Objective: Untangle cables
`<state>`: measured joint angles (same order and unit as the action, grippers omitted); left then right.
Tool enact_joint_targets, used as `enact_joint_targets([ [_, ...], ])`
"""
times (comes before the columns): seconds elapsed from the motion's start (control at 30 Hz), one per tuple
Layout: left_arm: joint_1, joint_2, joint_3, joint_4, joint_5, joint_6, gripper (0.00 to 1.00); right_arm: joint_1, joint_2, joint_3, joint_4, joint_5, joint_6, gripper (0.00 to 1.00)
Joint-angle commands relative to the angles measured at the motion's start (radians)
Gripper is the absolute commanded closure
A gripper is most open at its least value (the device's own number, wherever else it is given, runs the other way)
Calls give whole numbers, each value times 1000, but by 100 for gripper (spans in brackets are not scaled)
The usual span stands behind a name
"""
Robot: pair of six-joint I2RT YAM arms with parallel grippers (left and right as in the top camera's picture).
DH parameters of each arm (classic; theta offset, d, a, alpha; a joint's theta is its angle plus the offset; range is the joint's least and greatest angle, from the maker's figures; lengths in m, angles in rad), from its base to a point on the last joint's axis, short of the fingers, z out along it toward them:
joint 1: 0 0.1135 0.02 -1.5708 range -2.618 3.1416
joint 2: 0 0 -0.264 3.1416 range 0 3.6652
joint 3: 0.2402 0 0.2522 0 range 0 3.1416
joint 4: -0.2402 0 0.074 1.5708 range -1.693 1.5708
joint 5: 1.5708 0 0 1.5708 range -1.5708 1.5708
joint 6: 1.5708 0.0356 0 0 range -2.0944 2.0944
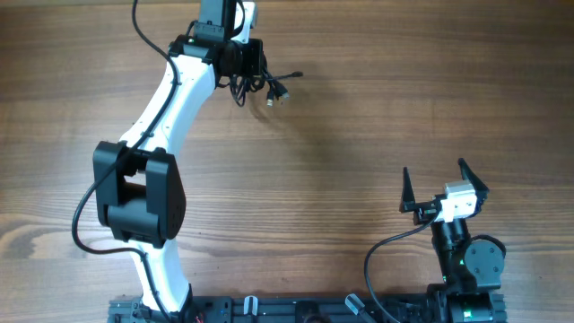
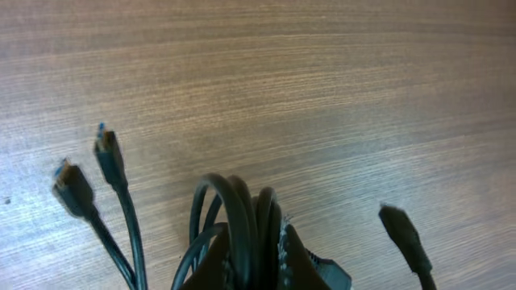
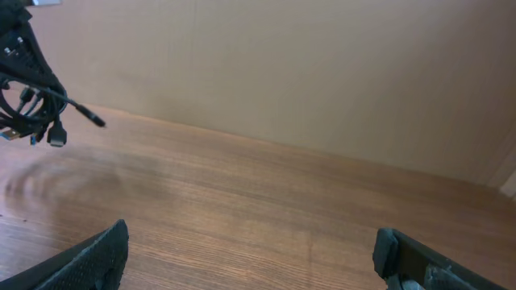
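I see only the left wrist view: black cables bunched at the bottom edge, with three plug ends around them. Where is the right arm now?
Observer: In the overhead view the right claw stands wide open close to its own base, at the near right of the table, far from the cables.
Operator: And where on the table is my left claw?
Observer: The left claw is stretched to the table's far edge, shut on a single clump of cables.
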<state>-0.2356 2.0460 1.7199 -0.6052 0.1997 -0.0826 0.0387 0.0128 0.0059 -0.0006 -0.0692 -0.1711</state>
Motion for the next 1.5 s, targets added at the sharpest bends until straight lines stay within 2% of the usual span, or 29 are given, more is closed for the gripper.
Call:
enact_joint_targets([
  [0.0, 3, 1, 12, -32, -98, -224, 96, 2, -5, -1, 3, 16, -13, 0],
  [0.1, 3, 2, 12, -76, -202, -339, 96, 2, -5, -1, 2, 16, -13, 0],
  [0.63, -3, 2, 12, -87, -184, -345, 95, 2, -5, -1, 2, 17, -13, 0],
  [0.7, -10, 2, 12, -89, -182, -344, 82, 2, -5, -1, 2, 17, -13, 0],
  [0.73, -14, 2, 12, -90, -182, -344, 68, 2, -5, -1, 2, 16, -13, 0],
  [0.77, -18, 2, 12, -92, -182, -344, 59, 2, -5, -1, 2, 16, -13, 0],
  [0.8, -21, 2, 12, -91, -182, -344, 56, 2, -5, -1, 2, 16, -13, 0],
  [1.47, -27, 27, 12, -98, -198, -345, 46, 2, -5, -1, 3, 16, -13, 0],
])
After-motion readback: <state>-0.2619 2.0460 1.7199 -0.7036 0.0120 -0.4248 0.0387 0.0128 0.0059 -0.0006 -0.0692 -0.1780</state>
